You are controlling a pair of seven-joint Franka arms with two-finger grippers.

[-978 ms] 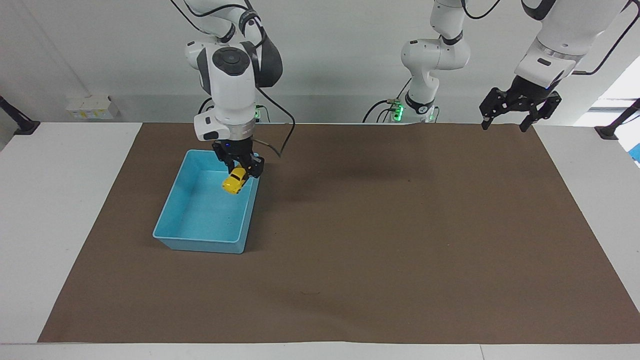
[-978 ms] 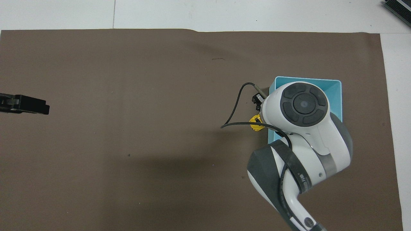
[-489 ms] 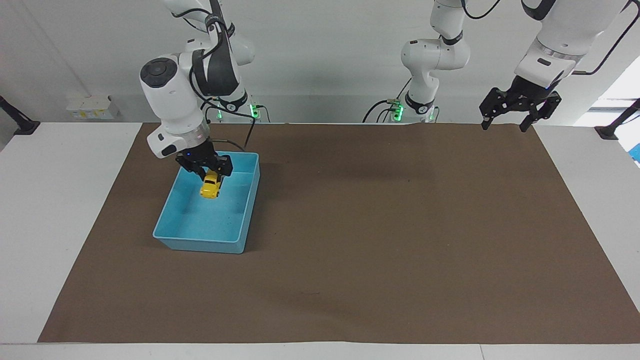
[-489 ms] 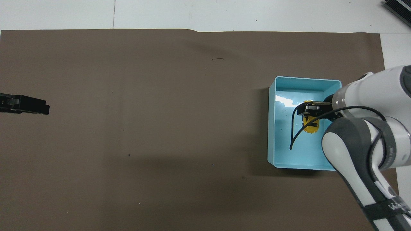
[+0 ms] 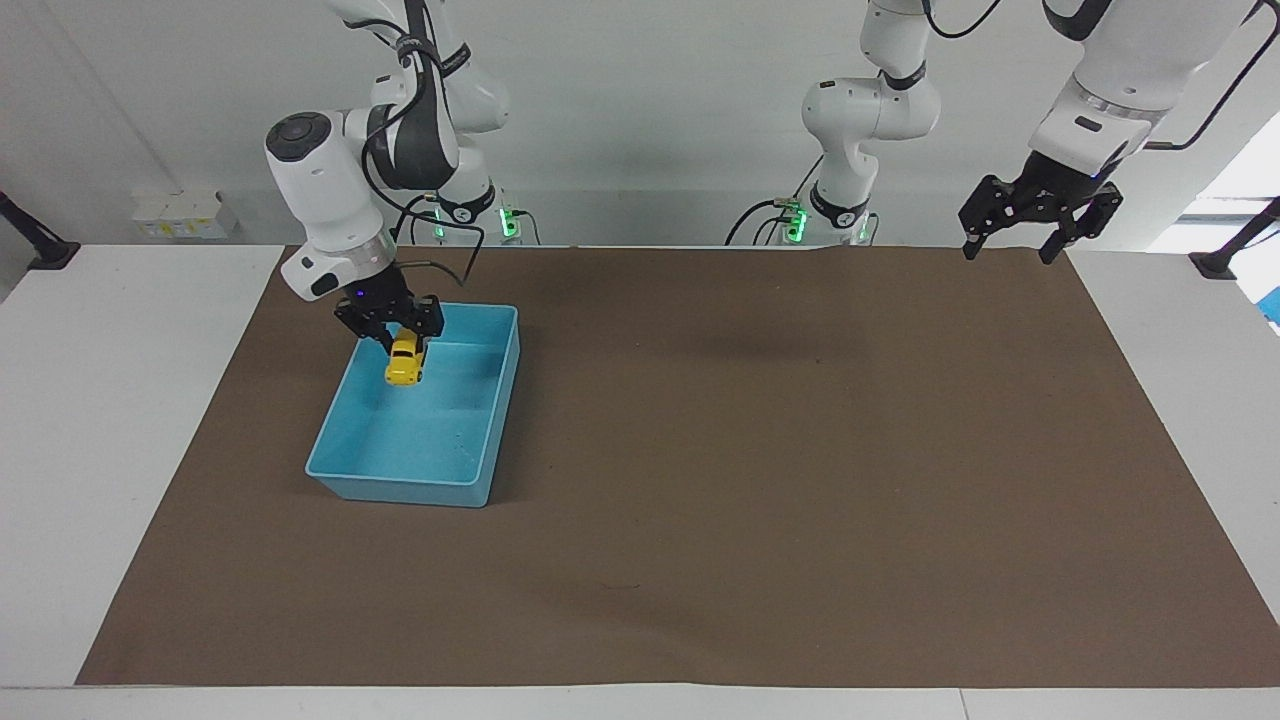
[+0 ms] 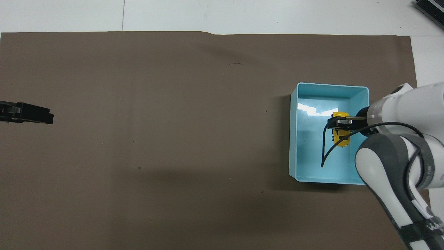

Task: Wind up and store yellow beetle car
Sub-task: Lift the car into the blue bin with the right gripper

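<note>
At the left of the facing view, the right gripper [image 5: 392, 333] hangs over the glossy light blue rectangular plastic bin [image 5: 345, 478], its black fingers pinching the rounded, bright yellow beetle car [image 5: 404, 361] above the bin's smooth floor. The bin sits on the matte brown mat [image 5: 760, 460] covering the white counter [image 5: 120, 420]. At upper right, the left gripper [image 5: 1018, 245] waits, fingers spread.

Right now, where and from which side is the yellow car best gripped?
By its narrow flanks, from above, as the right pincer grips the yellow car over the blue bin: the rounded roof offers no flat faces. The left pincer waits.
</note>
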